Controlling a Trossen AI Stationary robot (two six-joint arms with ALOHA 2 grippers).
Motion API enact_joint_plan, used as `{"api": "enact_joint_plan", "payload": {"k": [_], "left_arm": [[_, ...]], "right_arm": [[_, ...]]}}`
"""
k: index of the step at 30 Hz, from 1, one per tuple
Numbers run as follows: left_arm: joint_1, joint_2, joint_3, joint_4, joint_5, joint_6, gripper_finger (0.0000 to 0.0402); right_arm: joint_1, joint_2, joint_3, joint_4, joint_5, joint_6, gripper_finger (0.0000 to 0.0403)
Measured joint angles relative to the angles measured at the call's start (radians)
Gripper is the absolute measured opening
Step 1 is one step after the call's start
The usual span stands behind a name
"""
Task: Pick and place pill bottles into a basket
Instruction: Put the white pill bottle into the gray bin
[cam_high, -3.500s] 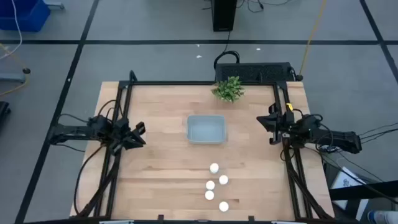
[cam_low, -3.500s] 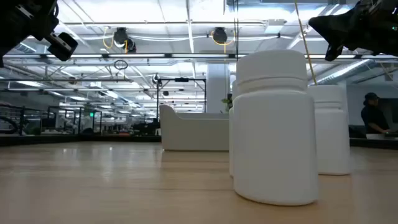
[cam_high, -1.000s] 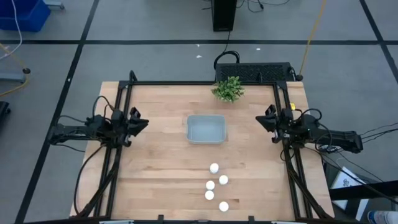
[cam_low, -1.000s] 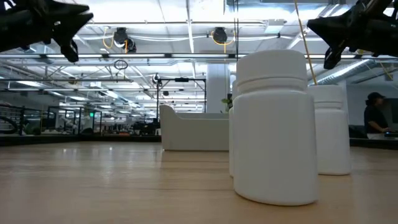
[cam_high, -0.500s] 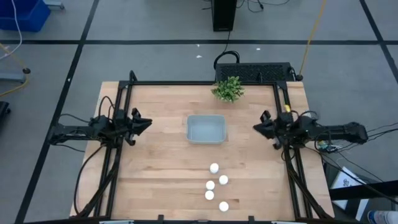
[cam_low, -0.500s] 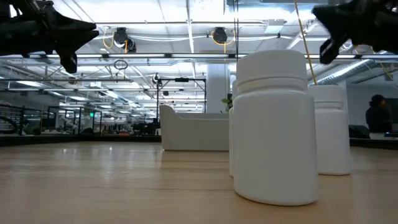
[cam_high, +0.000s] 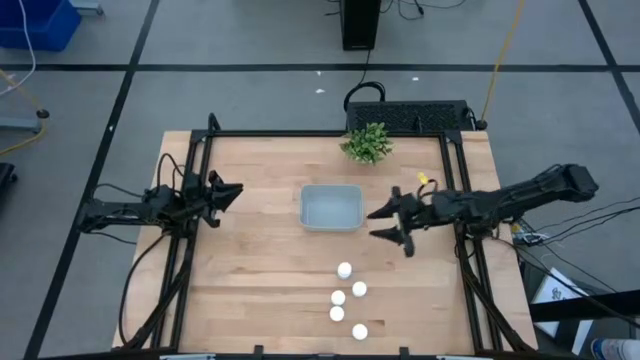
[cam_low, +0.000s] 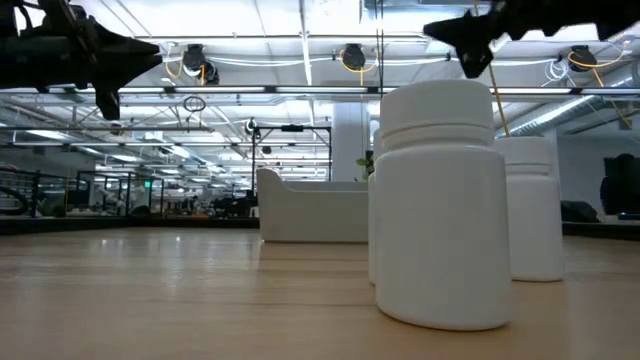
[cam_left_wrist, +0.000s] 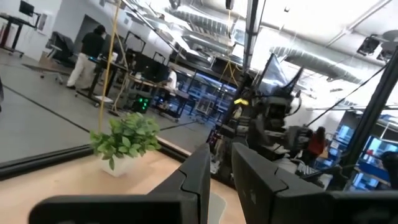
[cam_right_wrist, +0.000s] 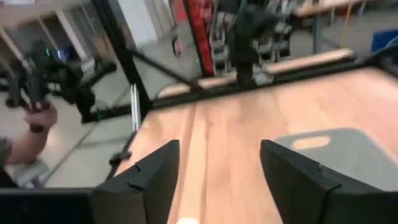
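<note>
Reaching inward since half a second ago, the right arm is now stretching from the table's (cam_high: 250, 260) right edge toward the middle, its right gripper (cam_high: 392, 224) hanging with jaws spread wide just right of the basket (cam_high: 332, 207), which is sitting empty at the table's centre. Meanwhile the left gripper (cam_high: 226, 191) is hovering near the left edge, jaws only narrowly apart. Behind the basket the plant (cam_high: 367, 142) is standing. Nearer the front edge, the pill bottles (cam_high: 345, 270) are standing upright in a loose cluster, well apart from both grippers.
</note>
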Motion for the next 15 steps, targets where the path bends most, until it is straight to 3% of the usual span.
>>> {"api": "enact_joint_plan", "payload": {"k": [7, 15], "left_arm": [[0.0, 0.0, 0.0, 0.0, 0.001, -0.001, 0.0072], [0.0, 0.0, 0.0, -0.012, 0.002, -0.001, 0.0072]], "right_arm": [[0.049, 0.206, 0.241, -0.218, 0.0, -0.05, 0.0243], [0.119, 0.348, 0.38, -0.334, 0.003, -0.063, 0.0225]]}}
